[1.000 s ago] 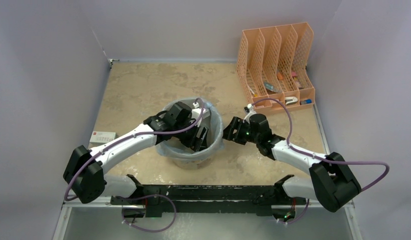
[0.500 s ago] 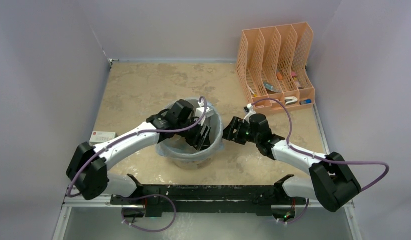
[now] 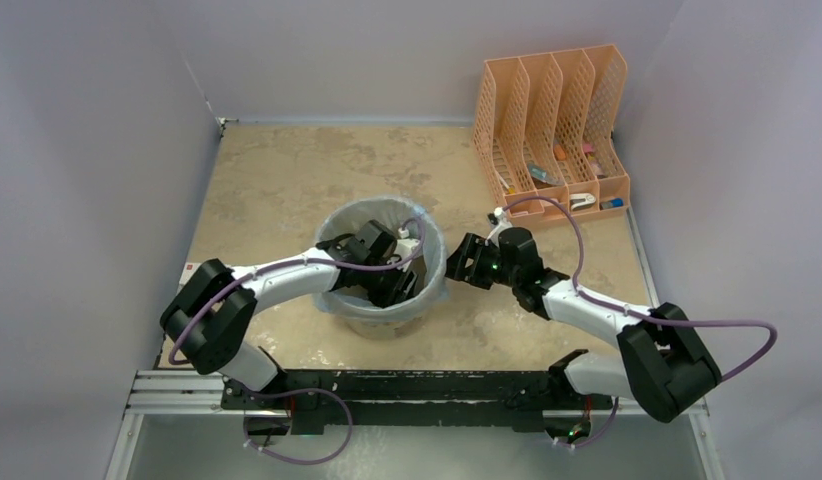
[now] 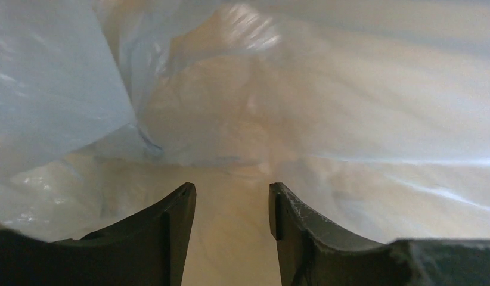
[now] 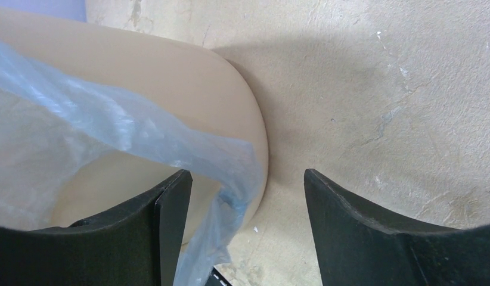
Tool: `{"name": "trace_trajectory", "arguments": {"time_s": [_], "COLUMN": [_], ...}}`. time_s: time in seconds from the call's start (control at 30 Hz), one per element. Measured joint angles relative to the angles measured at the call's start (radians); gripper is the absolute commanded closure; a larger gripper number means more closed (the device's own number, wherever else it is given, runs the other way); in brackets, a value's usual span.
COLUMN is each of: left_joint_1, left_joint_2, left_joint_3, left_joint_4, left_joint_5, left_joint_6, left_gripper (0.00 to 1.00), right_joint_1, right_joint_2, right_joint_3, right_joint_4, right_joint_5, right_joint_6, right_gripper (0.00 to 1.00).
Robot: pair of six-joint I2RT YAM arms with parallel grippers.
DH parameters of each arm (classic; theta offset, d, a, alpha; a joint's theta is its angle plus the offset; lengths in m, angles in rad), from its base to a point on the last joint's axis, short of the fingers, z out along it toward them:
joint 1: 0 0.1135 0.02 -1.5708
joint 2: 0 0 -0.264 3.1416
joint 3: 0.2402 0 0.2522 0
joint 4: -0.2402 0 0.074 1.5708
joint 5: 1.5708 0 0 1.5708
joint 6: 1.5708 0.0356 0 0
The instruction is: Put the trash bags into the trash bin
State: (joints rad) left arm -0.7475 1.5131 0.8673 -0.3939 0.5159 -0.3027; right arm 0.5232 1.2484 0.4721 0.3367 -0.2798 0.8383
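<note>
Swinging its elbow inward, the left arm (image 3: 287, 272) had sunk lower, burying the left gripper (image 4: 230, 190) in the trash bin (image 5: 171, 65), mostly hidden from above. Its jaws stood partly apart, nothing clearly pinched. The trash bag (image 5: 111, 119) lined the bin, its blurred edge draped over the rim. The right gripper (image 5: 245, 179) hung unclenched astride that rim.

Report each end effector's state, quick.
Left end effector: open, empty, down inside the trash bag.
Right end effector: open, straddling the rim of the trash bin, gripping nothing.
</note>
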Motion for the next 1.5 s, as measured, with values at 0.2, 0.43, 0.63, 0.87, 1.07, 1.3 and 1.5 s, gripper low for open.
{"name": "trace_trajectory", "arguments": {"time_s": [0.2,0.43,0.63,0.87,1.07,1.3,1.5], "left_joint_1": [0.000,0.000,0.000,0.000,0.000,0.000,0.000], "left_joint_2": [-0.011,-0.108,-0.154,-0.224,-0.252,-0.222,-0.148], "left_joint_3": [-0.072,-0.013,0.029,0.030,0.085,0.096,0.048], "left_joint_4": [0.034,0.003,-0.014,-0.043,-0.076,-0.075,-0.040], "left_joint_5": [-0.014,-0.019,-0.025,-0.053,-0.066,-0.029,0.011], "left_joint_6": [-0.010,-0.008,-0.008,-0.010,-0.008,0.011,0.010], "left_gripper": [0.48,0.45,0.38,0.33,0.35,0.42,0.51], "right_joint_1": [0.000,0.000,0.000,0.000,0.000,0.000,0.000], "right_joint_2": [-0.011,-0.098,-0.111,-0.090,-0.077,-0.077,-0.067], "right_joint_3": [0.002,0.002,0.002,0.005,0.005,0.005,0.005], "right_joint_4": [-0.014,-0.045,-0.064,-0.061,-0.052,-0.045,-0.037], "right_joint_5": [0.005,0.034,0.054,0.053,0.052,0.045,0.025], "right_joint_6": [0.001,0.011,0.013,0.013,0.013,0.013,0.013], "right_gripper": [0.24,0.22,0.21,0.25,0.26,0.31,0.31]}}
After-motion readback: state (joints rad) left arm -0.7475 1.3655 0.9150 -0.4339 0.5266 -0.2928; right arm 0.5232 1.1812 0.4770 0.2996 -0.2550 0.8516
